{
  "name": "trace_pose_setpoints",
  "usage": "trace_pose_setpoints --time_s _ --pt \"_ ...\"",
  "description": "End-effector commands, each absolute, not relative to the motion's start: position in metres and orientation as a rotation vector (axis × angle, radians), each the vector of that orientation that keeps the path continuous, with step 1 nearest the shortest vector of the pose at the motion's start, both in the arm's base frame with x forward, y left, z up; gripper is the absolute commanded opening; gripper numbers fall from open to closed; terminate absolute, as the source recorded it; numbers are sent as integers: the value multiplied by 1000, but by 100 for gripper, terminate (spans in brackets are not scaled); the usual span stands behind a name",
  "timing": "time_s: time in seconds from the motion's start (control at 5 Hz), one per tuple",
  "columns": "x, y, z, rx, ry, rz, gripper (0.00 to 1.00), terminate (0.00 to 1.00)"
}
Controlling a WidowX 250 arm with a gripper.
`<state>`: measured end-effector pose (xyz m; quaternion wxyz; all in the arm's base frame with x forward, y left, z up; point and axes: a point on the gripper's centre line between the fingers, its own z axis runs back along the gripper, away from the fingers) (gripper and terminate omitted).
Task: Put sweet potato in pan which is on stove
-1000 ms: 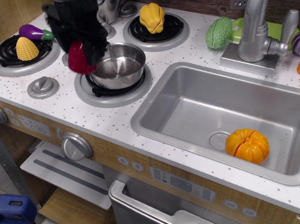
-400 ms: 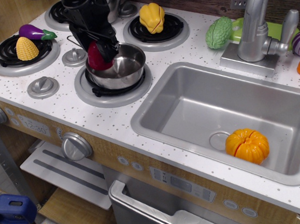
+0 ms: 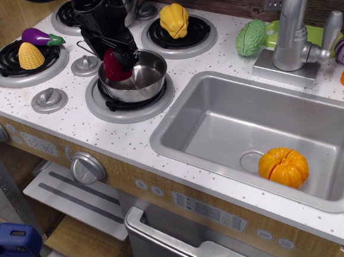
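The black end effector [image 3: 119, 60] is clamped on the sweet potato [image 3: 116, 67], gripping it from above; the red toy sits low over the left part of the pan [image 3: 141, 77], at or just inside the near-left rim; whether it touches the steel floor cannot be told. The pan rests on the front burner of the stove [image 3: 58, 122], on the speckled worktop [image 3: 119, 141]. The step in hand looks like the placing itself: carry finished, release not yet done. The next move calls for a small descent if any gap remains, then spreading the fingers and lifting straight up, so the toy drops inside rather than tipping over the rim; a slight shift toward the pan's centre would help. The eggplant [image 3: 41, 37] lies well apart on the far-left burner.
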<state>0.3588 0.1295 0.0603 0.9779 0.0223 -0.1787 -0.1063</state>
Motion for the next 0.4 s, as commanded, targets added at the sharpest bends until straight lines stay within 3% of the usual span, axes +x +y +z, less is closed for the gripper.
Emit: trace_pose_setpoints --time_s 0.0,0.2 --pt "360 134 73 65 -390 -213 100 0" --pt "360 134 73 65 -390 -213 100 100"
